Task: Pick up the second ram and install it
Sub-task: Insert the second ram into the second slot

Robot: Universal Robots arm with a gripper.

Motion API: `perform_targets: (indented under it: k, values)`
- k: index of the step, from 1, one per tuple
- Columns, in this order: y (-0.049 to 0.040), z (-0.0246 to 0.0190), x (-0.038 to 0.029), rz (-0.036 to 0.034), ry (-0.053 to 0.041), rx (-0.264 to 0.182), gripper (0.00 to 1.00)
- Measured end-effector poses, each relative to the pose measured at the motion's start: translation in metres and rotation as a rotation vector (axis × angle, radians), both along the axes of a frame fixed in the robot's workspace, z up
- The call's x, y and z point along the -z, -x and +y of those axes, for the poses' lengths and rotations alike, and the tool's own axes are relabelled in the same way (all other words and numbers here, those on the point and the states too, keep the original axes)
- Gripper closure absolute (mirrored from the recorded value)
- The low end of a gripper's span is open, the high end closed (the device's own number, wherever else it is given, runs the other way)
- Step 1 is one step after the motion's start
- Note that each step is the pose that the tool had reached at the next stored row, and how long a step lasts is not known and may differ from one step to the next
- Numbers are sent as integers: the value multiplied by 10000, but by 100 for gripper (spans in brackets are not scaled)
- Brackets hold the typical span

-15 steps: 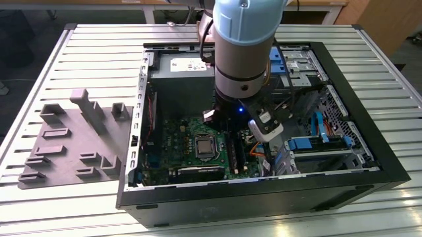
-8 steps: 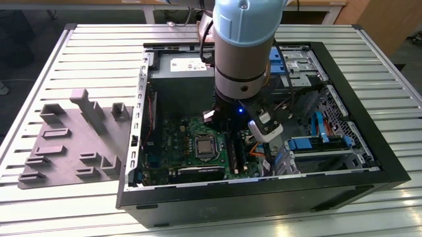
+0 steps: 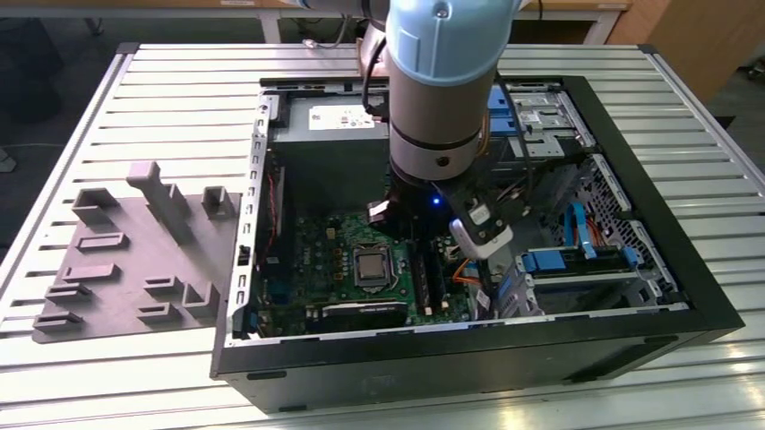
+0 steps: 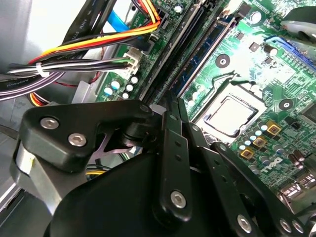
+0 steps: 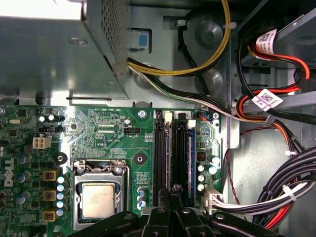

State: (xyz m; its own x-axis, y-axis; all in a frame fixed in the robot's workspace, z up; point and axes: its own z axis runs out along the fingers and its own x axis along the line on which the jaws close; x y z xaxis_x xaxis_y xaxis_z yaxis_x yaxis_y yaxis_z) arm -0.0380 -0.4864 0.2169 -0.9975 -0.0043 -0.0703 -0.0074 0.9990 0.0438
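My gripper (image 5: 173, 190) is down inside the open computer case (image 3: 669, 296), over the row of long memory slots (image 4: 195, 29) beside the processor socket (image 5: 98, 197). Its fingers (image 4: 168, 106) stand pressed almost together. They sit in line with a thin dark stick, the second ram (image 5: 176, 158), which stands edge-up in the slots and runs away from the fingertips. The gripper body hides the near part of the stick. In the exterior view the arm (image 3: 436, 90) reaches straight down into the case and covers the fingers.
Bundled power and data cables (image 5: 291, 192) crowd the side of the slots away from the processor. The power supply box (image 5: 54, 49) sits past the board's far end. A grey fixture plate (image 3: 132, 269) with upright blocks lies on the slatted table at the exterior view's left.
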Motion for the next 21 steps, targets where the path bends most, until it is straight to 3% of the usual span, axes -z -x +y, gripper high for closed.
perform_targets:
  k: [18,19,21]
  values:
    - [0,0,27,-1,-1,-1,87]
    - [0,0,27,-1,-2,-1,81]
    - [0,0,26,0,0,-1,81]
